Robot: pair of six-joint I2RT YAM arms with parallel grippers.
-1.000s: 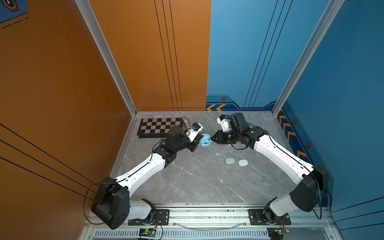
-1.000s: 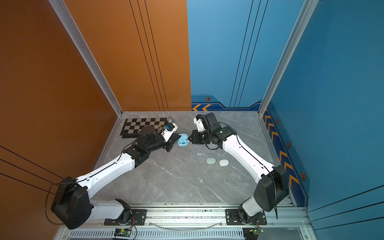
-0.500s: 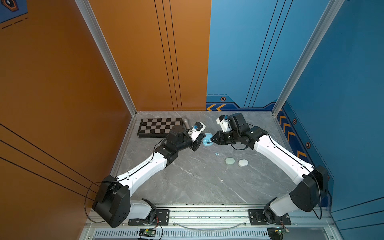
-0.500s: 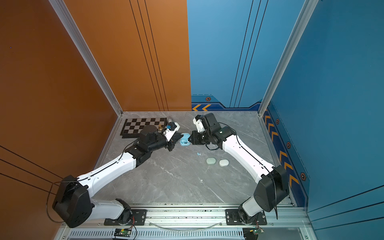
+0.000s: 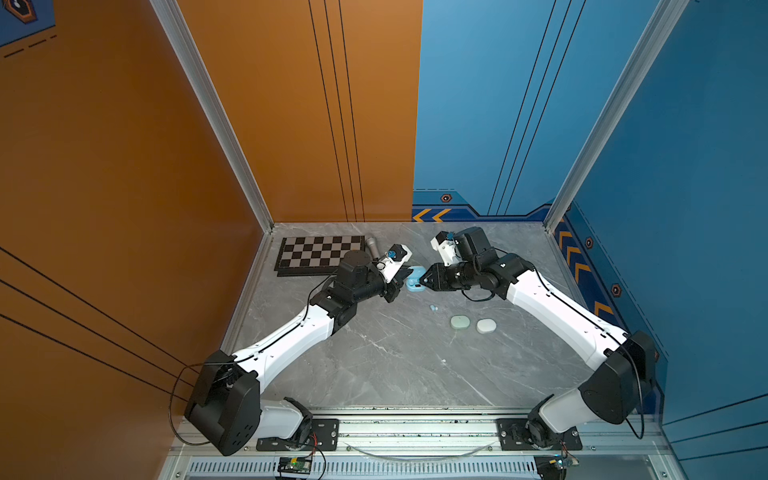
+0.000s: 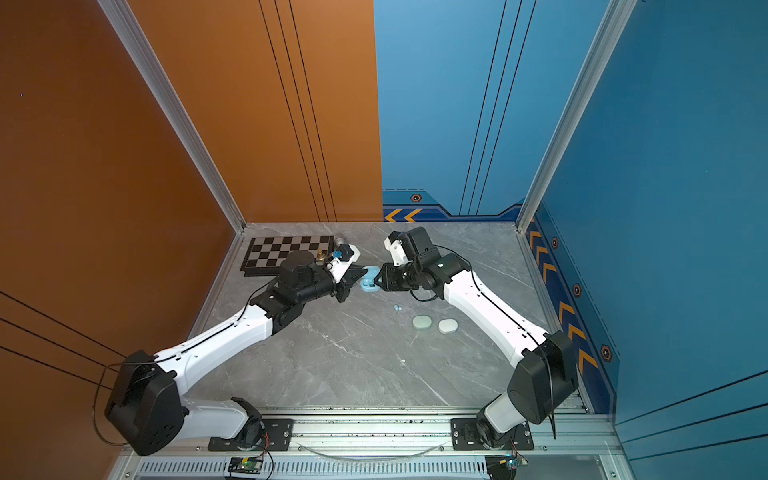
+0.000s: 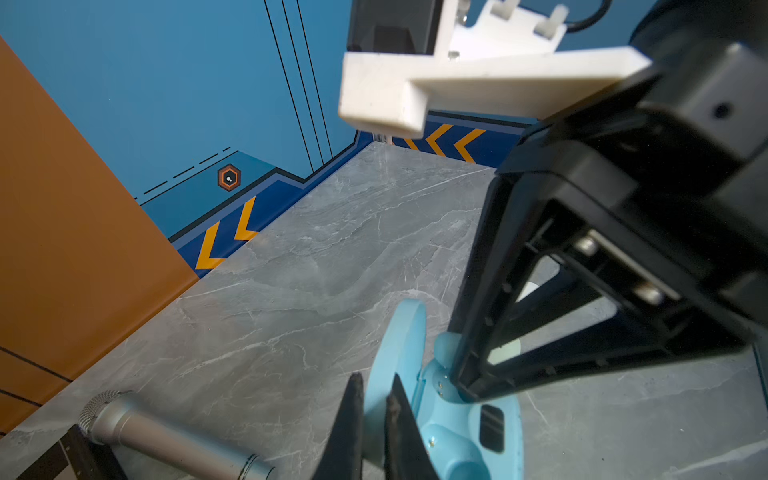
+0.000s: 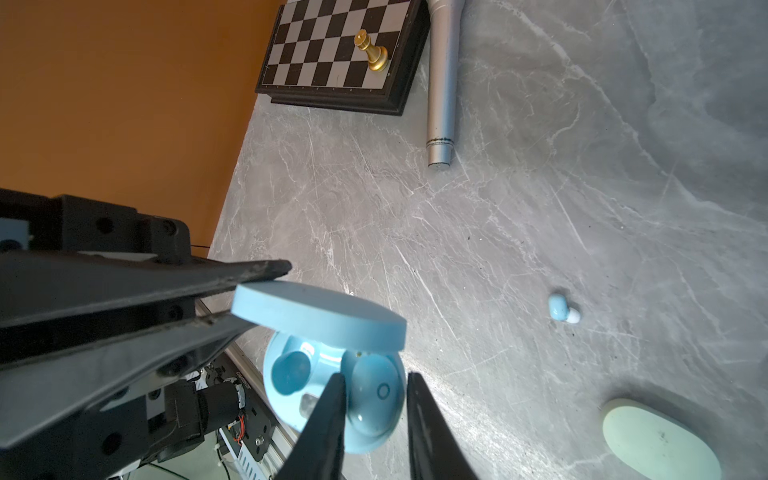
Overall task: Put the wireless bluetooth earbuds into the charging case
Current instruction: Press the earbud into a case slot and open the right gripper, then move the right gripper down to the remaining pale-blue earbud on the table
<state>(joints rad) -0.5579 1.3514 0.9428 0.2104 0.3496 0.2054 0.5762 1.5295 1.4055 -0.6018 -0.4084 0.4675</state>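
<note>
The job is partway through, and the blue set is the one being worked on. The blue case (image 8: 282,409) is held up in the air, well above the bench (image 5: 395,365). Its lid (image 8: 320,313) is up, and the left claw (image 7: 374,392) is clamped on the lid's edge to hold it open.

The right claw (image 8: 374,380) hangs just over the case's base with its jaws a narrow gap apart. They straddle one blue bud (image 8: 376,395), which already lies in its socket. I cannot tell whether the jaws touch it or whether it is pressed fully home. The neighbouring socket (image 8: 291,370) looks empty to me, though the right wrist view is not clear enough to be sure.

A second blue bud (image 5: 433,308) lies loose on the bench at about 5 o'clock from the case, clear of both arms. It probably goes in that other socket.

At about 4 o'clock from the blue case, and farther off, a mint case (image 5: 460,322) and a white case (image 5: 486,326) lie shut just beside each other. No white or mint buds show anywhere, so I cannot say whether those two sets are done.

What seems left is to seat the bud under the right claw, fetch and insert the loose one, and then close the lid.
</note>
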